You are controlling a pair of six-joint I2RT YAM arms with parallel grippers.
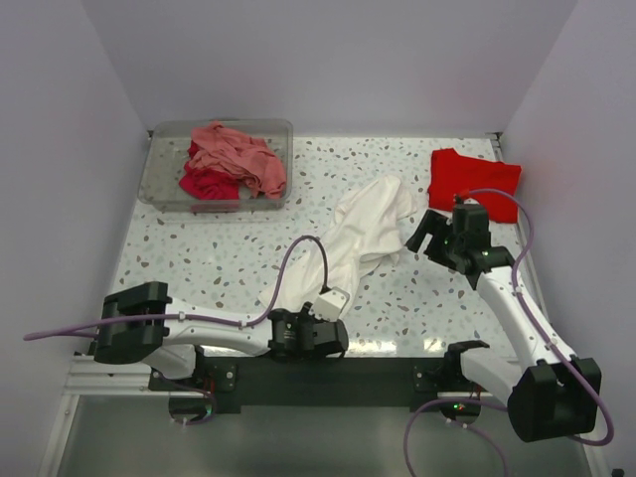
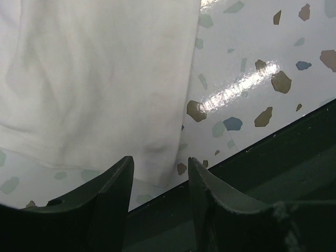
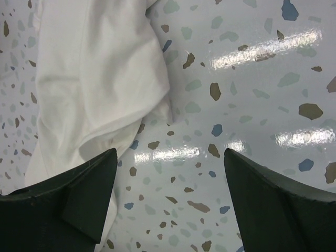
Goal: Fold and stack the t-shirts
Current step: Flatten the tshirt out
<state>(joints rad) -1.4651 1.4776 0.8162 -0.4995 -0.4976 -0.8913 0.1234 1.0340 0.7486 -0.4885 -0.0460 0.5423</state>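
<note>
A white t-shirt (image 1: 366, 231) lies crumpled in a long strip across the middle of the table. A bright red t-shirt (image 1: 473, 177) lies folded at the back right. My left gripper (image 1: 333, 333) is low at the table's front edge, by the white shirt's near end. In the left wrist view the gripper (image 2: 160, 161) is open, with the shirt's hem (image 2: 94, 84) just beyond the tips and nothing between them. My right gripper (image 1: 427, 235) is wide open and empty over bare table just right of the shirt. It shows in the right wrist view (image 3: 169, 157) beside a shirt fold (image 3: 100, 89).
A clear plastic bin (image 1: 159, 179) at the back left holds a salmon-pink shirt (image 1: 243, 159) and a crimson shirt (image 1: 206, 184). The dark front rail (image 2: 294, 152) runs right beside the left gripper. White walls enclose the table on three sides.
</note>
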